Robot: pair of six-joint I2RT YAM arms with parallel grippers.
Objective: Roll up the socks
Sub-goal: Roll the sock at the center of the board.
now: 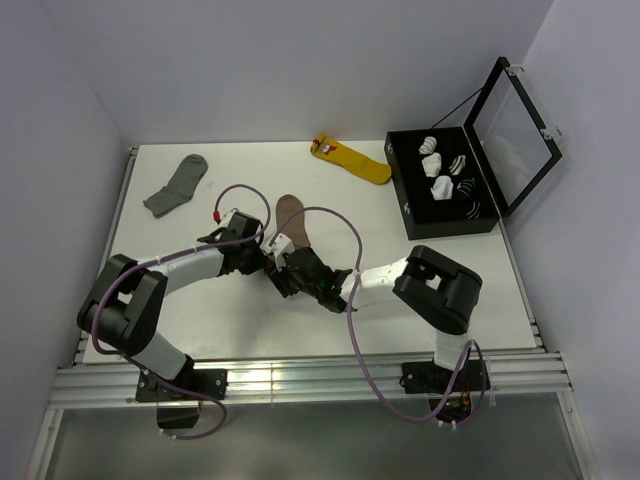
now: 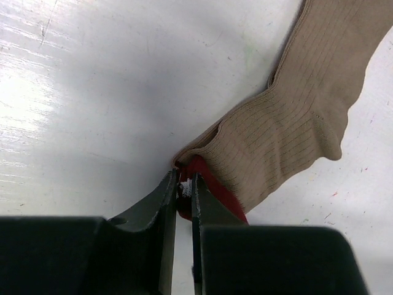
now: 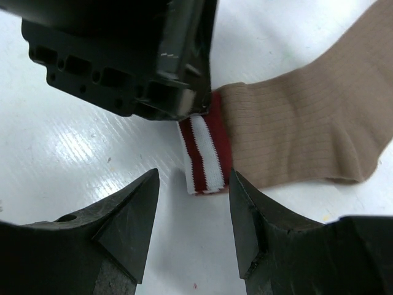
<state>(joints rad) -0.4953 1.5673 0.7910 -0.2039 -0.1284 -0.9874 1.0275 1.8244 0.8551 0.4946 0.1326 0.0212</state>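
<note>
The tan-brown sock (image 1: 293, 212) lies flat mid-table, toe pointing away, its red and white striped cuff (image 3: 206, 153) nearest the arms. My left gripper (image 2: 184, 184) is shut on one end of that cuff, a bit of white and red fabric pinched between its jaws; the top view shows it at the sock's near end (image 1: 268, 250). My right gripper (image 3: 193, 178) is open, fingertips low over the table on either side of the cuff's free end, not touching it. It faces the left gripper (image 3: 198, 112) closely from the near side (image 1: 283, 272).
A grey sock (image 1: 177, 185) lies at the far left and a yellow sock with a red tag (image 1: 352, 160) at the far middle. An open black case (image 1: 450, 228) holding several rolled socks stands far right, lid raised. Walls close the table's left and right.
</note>
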